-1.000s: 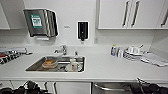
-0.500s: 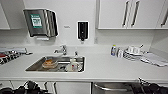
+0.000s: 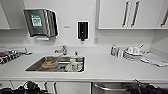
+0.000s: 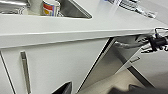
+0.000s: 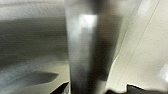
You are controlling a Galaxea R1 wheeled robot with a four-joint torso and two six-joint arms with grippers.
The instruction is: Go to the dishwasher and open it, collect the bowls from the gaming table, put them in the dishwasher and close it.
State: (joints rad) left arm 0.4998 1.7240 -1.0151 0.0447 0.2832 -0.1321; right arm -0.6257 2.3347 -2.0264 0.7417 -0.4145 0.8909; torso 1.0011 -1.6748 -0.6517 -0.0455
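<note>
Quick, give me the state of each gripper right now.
Left gripper: cannot be told; its camera faces the white cabinet front below the counter.
Right gripper: at the dishwasher's bar handle; whether it grips it cannot be told.

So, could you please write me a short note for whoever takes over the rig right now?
Right pincer: at the dishwasher handle; grip unclear.
Left pincer: hangs by the white cabinet door.
The dishwasher sits under the counter, right of the sink; cannot tell if its door is ajar.
Done: drive to the dishwasher.
Left: open it, fetch bowls from the gaming table, load, close.
</note>
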